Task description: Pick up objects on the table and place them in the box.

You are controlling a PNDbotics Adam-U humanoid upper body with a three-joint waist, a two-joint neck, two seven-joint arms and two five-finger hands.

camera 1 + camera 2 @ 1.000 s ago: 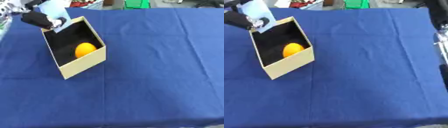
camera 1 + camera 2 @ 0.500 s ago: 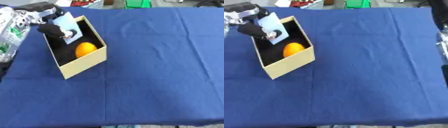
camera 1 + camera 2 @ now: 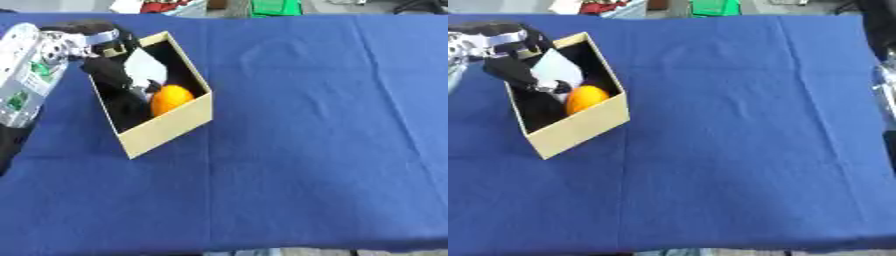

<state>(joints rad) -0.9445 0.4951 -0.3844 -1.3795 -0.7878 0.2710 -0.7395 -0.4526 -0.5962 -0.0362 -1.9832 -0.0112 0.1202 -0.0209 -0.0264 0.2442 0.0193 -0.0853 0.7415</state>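
Left robot hand [image 3: 112,75] has dropped further into the box [image 3: 166,127] since earlier, fingers letting go of a pale flat object [image 3: 143,67] inside, just beside the orange ball [image 3: 170,98]. Box sits on blue desk [image 3: 297,150], left side.

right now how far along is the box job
Done: an orange ball already lies in the box. In hand: the left hand is down inside the box, letting go of a pale flat object. Left: nothing else shows on the blue tablecloth, so only drawing the hand out remains.
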